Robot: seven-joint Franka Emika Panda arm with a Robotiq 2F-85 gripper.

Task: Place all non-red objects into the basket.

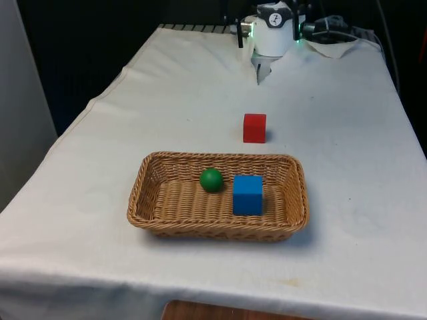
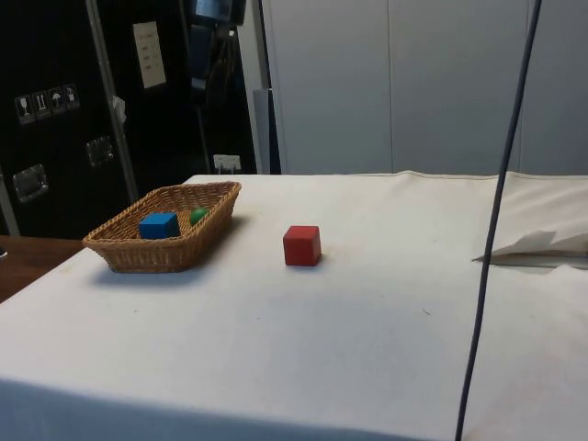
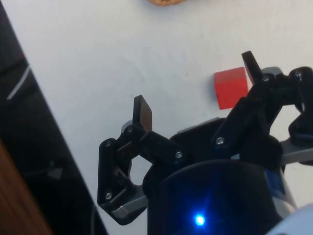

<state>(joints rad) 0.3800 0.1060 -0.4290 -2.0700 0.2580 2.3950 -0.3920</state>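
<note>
Your tool point(image 3: 198, 85) is open and holds nothing. The green ball point(image 1: 211, 180) and blue block point(image 1: 247, 194) sit in the basket point(image 1: 217, 229). Both look light and hard. Leave the red block point(image 1: 254, 128) on the table point(image 1: 100, 220).

No writing can be read. In the side view, a pale notice point(image 2: 148, 54) and small pictogram stickers point(image 2: 41, 102) sit on the dark cabinets point(image 2: 55, 156), but their contents cannot be made out.
</note>
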